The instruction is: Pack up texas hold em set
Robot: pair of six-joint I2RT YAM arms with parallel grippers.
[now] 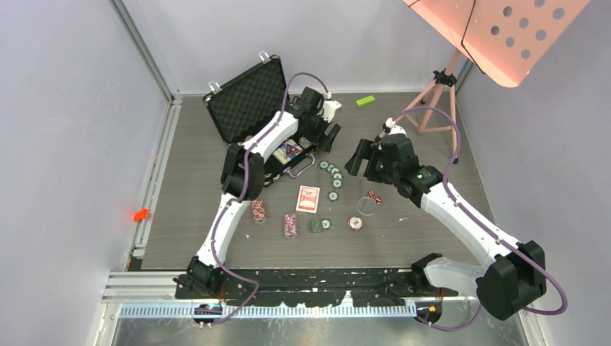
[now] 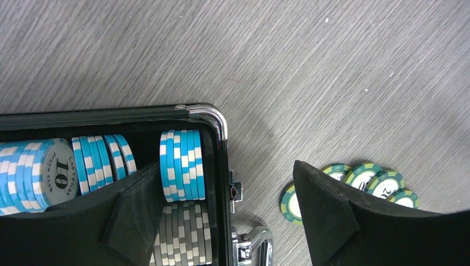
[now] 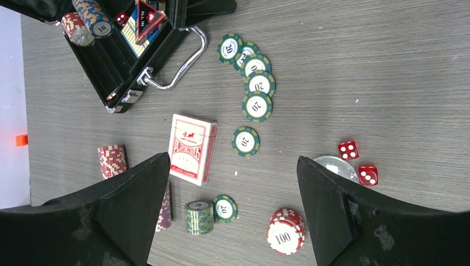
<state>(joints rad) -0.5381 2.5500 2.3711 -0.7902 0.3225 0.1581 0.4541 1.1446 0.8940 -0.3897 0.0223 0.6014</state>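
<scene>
The black briefcase (image 1: 248,97) lies open at the back left, lid up. In the left wrist view its corner (image 2: 213,113) holds blue chips (image 2: 182,165) and grey chips (image 2: 180,235). My left gripper (image 1: 326,135) is open and empty, astride the case's right wall (image 2: 224,166). My right gripper (image 1: 362,158) is open and empty, hovering above the table (image 3: 233,160). Below it lie the red-backed card deck (image 3: 191,147), a row of green chips (image 3: 255,83), a green stack (image 3: 198,217), a red 100 stack (image 3: 285,231) and two red dice (image 3: 348,149).
A dark red chip stack (image 1: 258,211) and a purple one (image 1: 290,225) stand near the front. A clear disc (image 3: 332,166) lies by the dice. A green block (image 1: 365,101) and a pink tripod stand (image 1: 432,101) are at the back right. The case's silver handle (image 3: 177,66) faces the chips.
</scene>
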